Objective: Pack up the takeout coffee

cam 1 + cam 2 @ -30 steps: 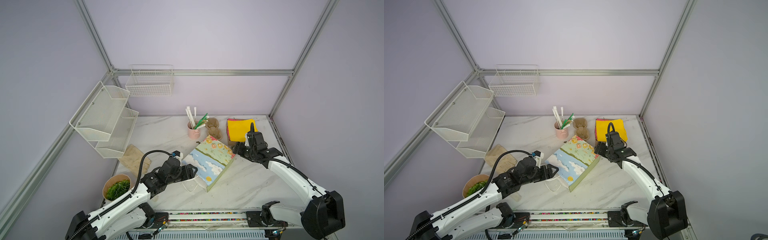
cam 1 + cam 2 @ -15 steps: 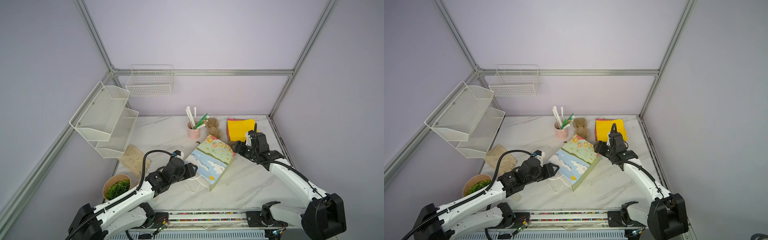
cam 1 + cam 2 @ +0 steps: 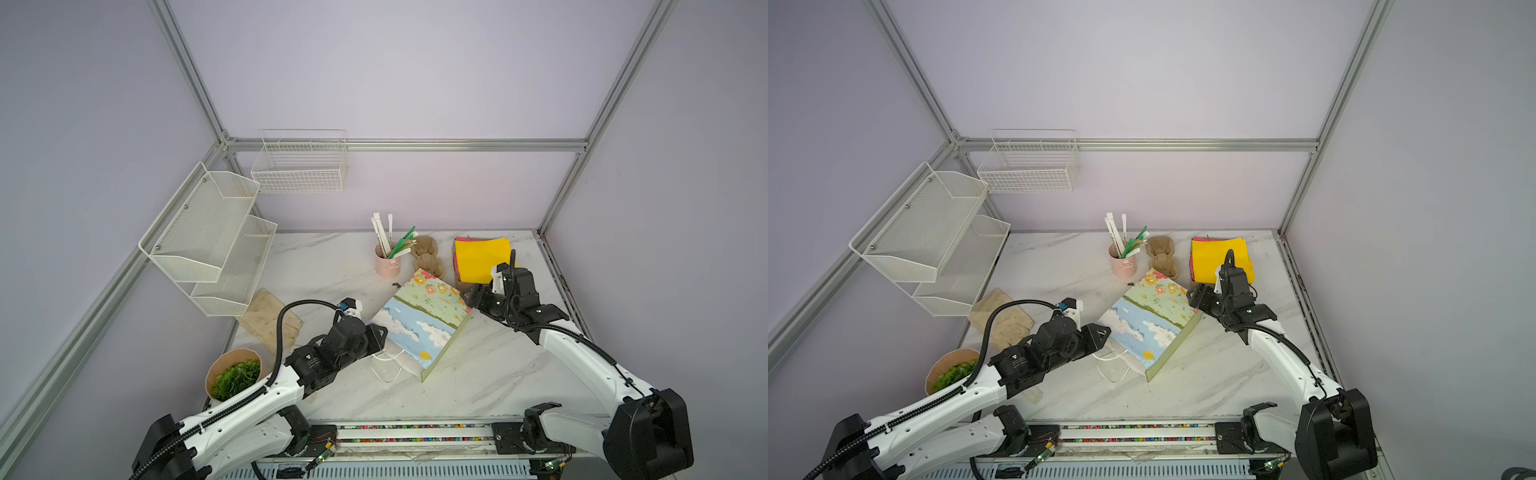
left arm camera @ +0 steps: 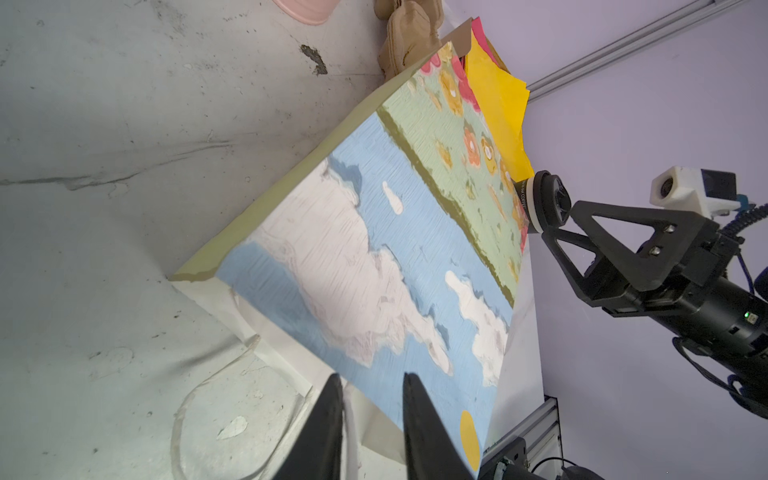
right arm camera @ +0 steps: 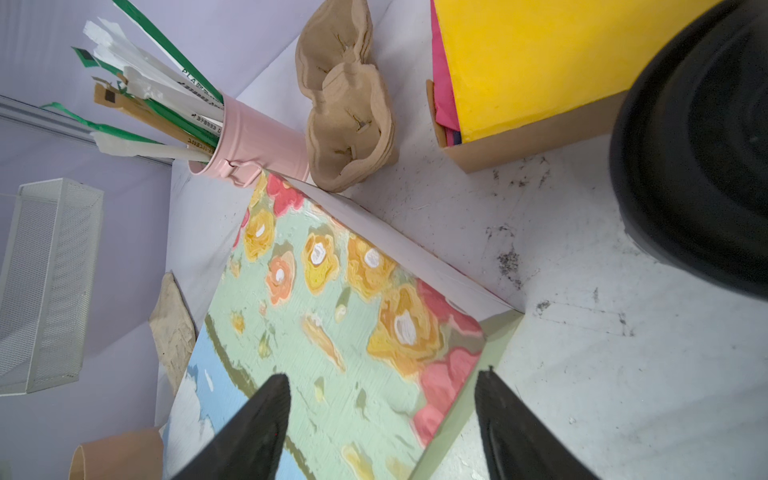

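**Painted bag lies flat; coffee stands at its flowered end**

The marble table [image 3: 490, 382] carries a painted paper bag [image 3: 419, 320] lying on its broad side, with the sky-and-clouds face up. The bag's mouth points toward the left arm and its flowered bottom end toward the right arm.

The left gripper [image 4: 370, 382] is at the mouth. Its fingers stand narrowly apart with the bag's upper rim between them, and whether they pinch the paper cannot be told. The right gripper [image 5: 382, 374] hangs over the flowered corner, jaws spread wide and holding nothing.

The takeout coffee cup [image 4: 522, 199], black with white lettering, stands upright on the table just beside that flowered end. It is outside the right gripper's jaws and near one finger. Its black sip lid [image 5: 698, 158] sits on the cup. In both top views the right gripper hides the cup.
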{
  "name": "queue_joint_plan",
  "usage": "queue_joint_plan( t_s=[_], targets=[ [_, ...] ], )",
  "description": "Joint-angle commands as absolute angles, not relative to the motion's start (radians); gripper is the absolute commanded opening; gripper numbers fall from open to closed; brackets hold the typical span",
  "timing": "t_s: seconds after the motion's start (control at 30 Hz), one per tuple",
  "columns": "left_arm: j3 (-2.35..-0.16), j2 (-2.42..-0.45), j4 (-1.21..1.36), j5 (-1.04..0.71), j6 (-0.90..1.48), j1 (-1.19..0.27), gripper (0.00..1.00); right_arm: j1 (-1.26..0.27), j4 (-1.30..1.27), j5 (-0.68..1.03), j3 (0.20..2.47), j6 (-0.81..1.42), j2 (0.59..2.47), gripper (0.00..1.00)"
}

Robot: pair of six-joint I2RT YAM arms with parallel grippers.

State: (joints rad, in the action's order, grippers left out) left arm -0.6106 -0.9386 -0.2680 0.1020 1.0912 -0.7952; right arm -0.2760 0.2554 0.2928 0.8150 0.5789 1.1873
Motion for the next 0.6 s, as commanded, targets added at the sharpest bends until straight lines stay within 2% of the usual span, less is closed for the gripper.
queue_joint_plan(
  t_s=[0.0, 0.07, 0.2, 0.3, 0.57],
  targets=[
    [-0.620, -0.948, -0.232, 0.124, 1.082, -0.800, 0.16, -0.265, 0.242, 0.281, 0.811, 0.584, 1.175, 0.74],
    [-0.630, -0.954, -0.233, 0.123, 1.073, -0.800, 0.12, -0.260, 0.244, 0.284, 0.813, 0.584, 1.175, 0.74],
    [-0.638, -0.953, -0.242, 0.124, 1.062, -0.801, 0.11, -0.254, 0.250, 0.282, 0.818, 0.581, 1.175, 0.74],
    [-0.641, -0.950, -0.249, 0.128, 1.052, -0.800, 0.00, -0.250, 0.250, 0.288, 0.817, 0.576, 1.176, 0.74],
    [-0.712, -0.860, -0.348, 0.177, 0.993, -0.801, 0.00, -0.243, 0.291, 0.350, 0.853, 0.552, 1.193, 0.76]
  ],
)
